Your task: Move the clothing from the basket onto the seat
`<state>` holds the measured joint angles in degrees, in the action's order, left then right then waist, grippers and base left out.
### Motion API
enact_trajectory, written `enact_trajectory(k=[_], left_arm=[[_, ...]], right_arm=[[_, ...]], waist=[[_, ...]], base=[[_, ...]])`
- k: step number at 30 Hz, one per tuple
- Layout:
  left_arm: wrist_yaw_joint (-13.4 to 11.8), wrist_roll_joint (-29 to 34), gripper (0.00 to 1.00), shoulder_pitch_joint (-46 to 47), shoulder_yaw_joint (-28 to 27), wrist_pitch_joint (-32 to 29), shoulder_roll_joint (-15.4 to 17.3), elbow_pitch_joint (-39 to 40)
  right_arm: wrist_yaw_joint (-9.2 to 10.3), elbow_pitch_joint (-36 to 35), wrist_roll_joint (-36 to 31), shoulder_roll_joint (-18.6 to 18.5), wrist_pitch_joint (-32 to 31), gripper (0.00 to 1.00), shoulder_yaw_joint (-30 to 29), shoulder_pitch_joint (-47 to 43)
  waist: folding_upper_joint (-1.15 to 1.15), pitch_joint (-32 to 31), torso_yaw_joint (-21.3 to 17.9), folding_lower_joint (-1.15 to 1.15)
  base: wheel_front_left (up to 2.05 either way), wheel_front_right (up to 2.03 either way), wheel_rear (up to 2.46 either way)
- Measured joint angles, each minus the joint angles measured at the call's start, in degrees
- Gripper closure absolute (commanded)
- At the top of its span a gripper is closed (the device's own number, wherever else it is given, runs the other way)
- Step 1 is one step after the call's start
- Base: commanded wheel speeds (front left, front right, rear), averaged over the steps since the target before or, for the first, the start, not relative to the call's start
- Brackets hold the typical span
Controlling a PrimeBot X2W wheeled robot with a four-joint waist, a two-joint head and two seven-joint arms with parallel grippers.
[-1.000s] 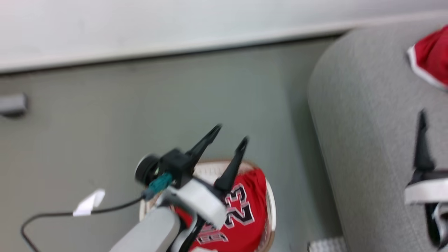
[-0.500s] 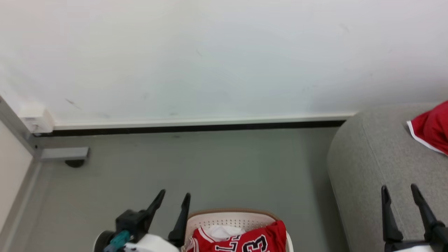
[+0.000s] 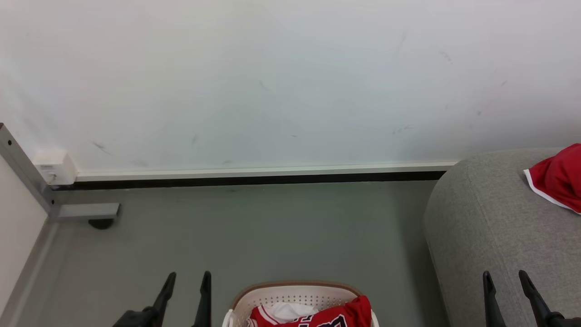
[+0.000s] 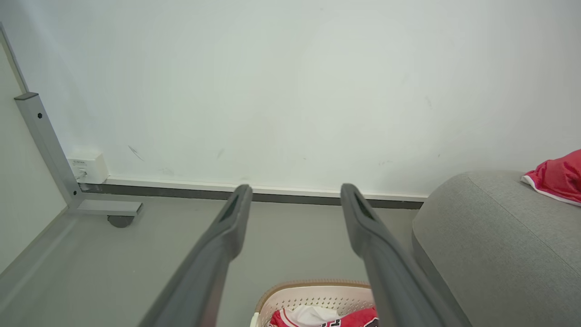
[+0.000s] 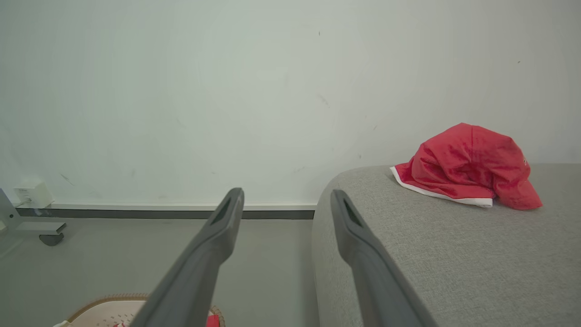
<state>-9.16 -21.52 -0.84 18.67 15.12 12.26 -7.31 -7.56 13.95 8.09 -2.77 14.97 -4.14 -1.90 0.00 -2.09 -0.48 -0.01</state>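
My left claw (image 3: 189,274) at seven o'clock and right claw (image 3: 504,272) at five both stand wide and empty, ready for a grab. The basket (image 3: 295,285) sits on the floor (image 3: 272,227) at six between them, red jersey (image 3: 345,314) and white garment (image 3: 288,311) inside. The plain red garment (image 3: 556,181) lies on the seat (image 3: 476,218) at three; I judge the jersey is next.

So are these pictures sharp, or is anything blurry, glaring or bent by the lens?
Head view: sharp, flat even light, no glare; the basket is cut off by the bottom edge. Left wrist view: the left tool looms large and slightly soft; the metal post looks tilted, probably the wide lens. Right wrist view: the red garment on the seat is crisp, the right tool soft-edged.
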Motion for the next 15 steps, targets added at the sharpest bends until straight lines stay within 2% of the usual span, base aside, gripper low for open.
enact_trajectory(k=[8, 15], left_arm=[[3.69, 3.81, 0.0, -0.41, -4.63, 0.0, -2.88, -0.37], [6.69, 6.44, 0.0, 0.32, -6.11, 0.0, -4.53, -1.3]], right_arm=[[0.0, 0.27, 0.52, 0.01, 0.0, 0.0, 0.69, 0.13], [0.0, -1.18, 0.57, 0.03, 0.0, 0.0, 1.22, 1.68]], waist=[[0.0, 0.63, -0.82, 0.01], [0.0, 2.59, -2.31, 0.01]], base=[[0.0, 0.0, 0.0], [0.0, 0.0, 0.0]])
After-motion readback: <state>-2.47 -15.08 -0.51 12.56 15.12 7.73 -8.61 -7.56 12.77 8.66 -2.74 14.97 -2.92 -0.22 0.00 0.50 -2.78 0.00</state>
